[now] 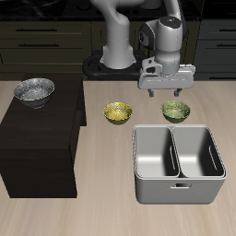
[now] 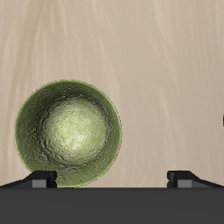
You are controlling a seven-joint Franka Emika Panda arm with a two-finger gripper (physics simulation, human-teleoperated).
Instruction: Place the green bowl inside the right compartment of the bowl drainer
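The green bowl (image 1: 176, 112) stands upright on the table just behind the bowl drainer (image 1: 175, 191), a light-grey tub with two wells. Its right compartment (image 1: 198, 152) is the well directly in front of the bowl, and nothing lies in it. My gripper (image 1: 164, 92) hangs open above the table, slightly behind the bowl and off to one side, touching nothing. In the wrist view the green bowl (image 2: 68, 133) lies below, off-centre toward one fingertip (image 2: 39, 178) of the gripper (image 2: 112, 179).
A yellow-gold bowl (image 1: 117, 112) sits on the table beside the green one. A dark brown cabinet (image 1: 37, 143) stands at the side with a silver-grey patterned bowl (image 1: 34, 90) on top. The drainer's other well (image 1: 155, 153) holds nothing.
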